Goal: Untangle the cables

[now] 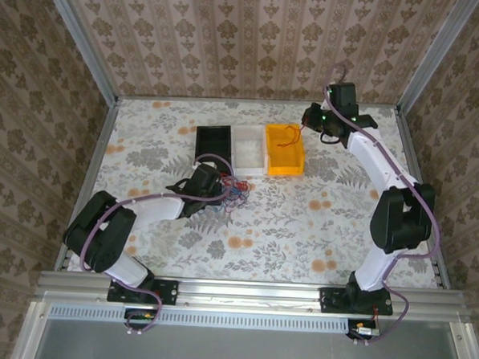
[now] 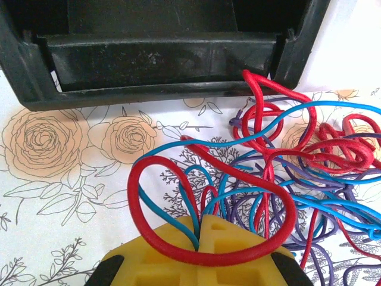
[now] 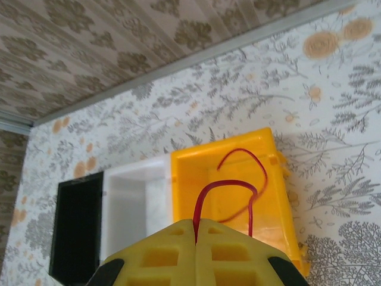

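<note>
Left fingers (image 2: pixel 166 256) pinch the tangled cables (image 2: pixel 286 173); right fingers (image 3: pixel 161 250) pinch one red cable (image 3: pixel 226 190); three bins (image 1: pixel 248 148) nearby.

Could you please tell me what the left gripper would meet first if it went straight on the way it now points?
Beyond the cables it pinches, the left gripper would probably meet the near wall of the black bin first; depth is unclear.

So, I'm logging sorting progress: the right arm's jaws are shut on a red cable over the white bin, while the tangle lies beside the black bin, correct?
Not the white bin. The right wrist view shows the red cable, pinched in the right arm's shut jaws, hanging over the yellow bin. The tangle does lie beside the black bin.
</note>
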`<move>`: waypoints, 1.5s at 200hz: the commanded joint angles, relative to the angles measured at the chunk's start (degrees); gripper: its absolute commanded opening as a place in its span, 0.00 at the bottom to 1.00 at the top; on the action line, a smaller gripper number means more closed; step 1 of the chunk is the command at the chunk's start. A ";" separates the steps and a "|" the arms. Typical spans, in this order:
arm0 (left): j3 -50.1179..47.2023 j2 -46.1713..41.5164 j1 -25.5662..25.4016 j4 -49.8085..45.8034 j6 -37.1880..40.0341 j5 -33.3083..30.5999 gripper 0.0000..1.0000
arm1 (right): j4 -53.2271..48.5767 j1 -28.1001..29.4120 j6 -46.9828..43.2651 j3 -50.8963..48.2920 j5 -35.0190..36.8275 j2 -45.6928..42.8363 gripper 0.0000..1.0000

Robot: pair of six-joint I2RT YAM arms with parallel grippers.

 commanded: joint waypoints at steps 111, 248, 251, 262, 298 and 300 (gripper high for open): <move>-0.33 -4.87 -2.72 -2.14 -2.23 -2.63 0.00 | -15.04 8.05 -4.04 15.80 13.68 21.41 0.00; 0.99 -5.75 -3.68 -2.57 0.47 -2.99 0.00 | -17.34 9.55 -5.88 20.71 16.70 21.13 0.39; 1.03 -5.69 -3.70 -2.49 0.57 -2.90 0.00 | -17.34 9.55 -5.93 20.60 16.91 20.80 0.41; 1.23 -5.82 -3.75 -2.46 0.84 -2.83 0.00 | -17.34 9.56 -6.09 20.10 17.66 19.30 0.49; 1.28 -6.13 -3.69 -1.44 2.68 -0.85 0.00 | -15.66 9.61 -6.72 15.52 19.06 13.13 0.61; 1.26 -6.14 -3.69 -1.35 2.78 -0.68 0.00 | -15.42 9.57 -6.67 15.13 19.18 12.70 0.61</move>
